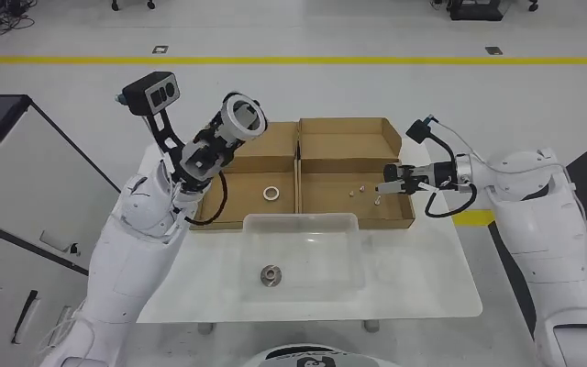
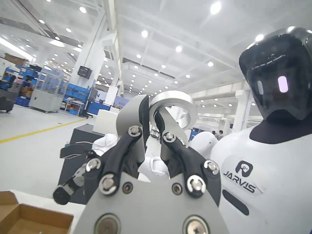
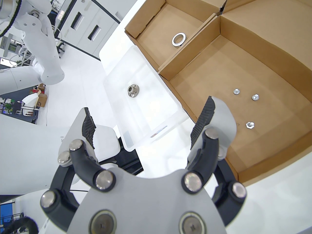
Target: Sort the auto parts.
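Left jaws clenched on a large metal ring (image 2: 174, 96), held high near the left box (image 1: 243, 193). Right jaws released, above the right box (image 3: 256, 57). Small ring (image 3: 178, 39) lies in the left box. Three bolts (image 3: 249, 124) lie in the right box. Flanged hub (image 3: 131, 91) sits in the clear tray (image 1: 298, 217) on the counter (image 1: 431, 284).
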Available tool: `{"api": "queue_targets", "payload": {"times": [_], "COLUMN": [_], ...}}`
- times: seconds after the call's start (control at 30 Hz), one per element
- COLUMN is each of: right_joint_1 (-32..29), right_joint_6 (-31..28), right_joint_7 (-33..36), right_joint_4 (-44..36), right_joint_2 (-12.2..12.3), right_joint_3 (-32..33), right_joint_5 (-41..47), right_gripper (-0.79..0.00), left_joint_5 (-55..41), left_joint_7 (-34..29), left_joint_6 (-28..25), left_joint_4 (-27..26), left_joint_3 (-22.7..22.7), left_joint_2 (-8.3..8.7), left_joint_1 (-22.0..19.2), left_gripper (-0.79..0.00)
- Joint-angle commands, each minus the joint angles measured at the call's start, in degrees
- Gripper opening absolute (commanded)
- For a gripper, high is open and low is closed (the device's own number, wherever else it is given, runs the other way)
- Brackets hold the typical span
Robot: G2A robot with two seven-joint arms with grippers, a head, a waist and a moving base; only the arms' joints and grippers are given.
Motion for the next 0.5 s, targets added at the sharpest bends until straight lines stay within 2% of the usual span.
{"api": "queue_targets", "payload": {"times": [0.0,0.17,0.27,0.47], "right_joint_1": [0.00,0.00,0.00,0.00], "right_joint_6": [0.00,0.00,0.00,0.00], "right_joint_7": [0.00,0.00,0.00,0.00], "right_joint_4": [0.00,0.00,0.00,0.00], "right_joint_2": [0.00,0.00,0.00,0.00], "right_joint_3": [0.00,0.00,0.00,0.00], "right_joint_5": [0.01,0.01,0.01,0.01], "right_gripper": [0.000,0.000,0.000,0.000], "left_joint_5": [3.15,11.87,19.63,32.86], "left_joint_7": [0.31,-0.90,-4.58,-13.35], "left_joint_6": [2.05,8.81,11.00,15.63], "left_joint_4": [1.14,5.43,7.29,7.91], "left_joint_3": [-0.76,-2.71,-4.04,-6.54], "left_joint_2": [-0.02,0.18,0.66,1.92], "left_joint_1": [-0.81,-3.51,-4.71,-3.64], "left_gripper": [-0.785,-0.785,-0.785,-0.785]}}
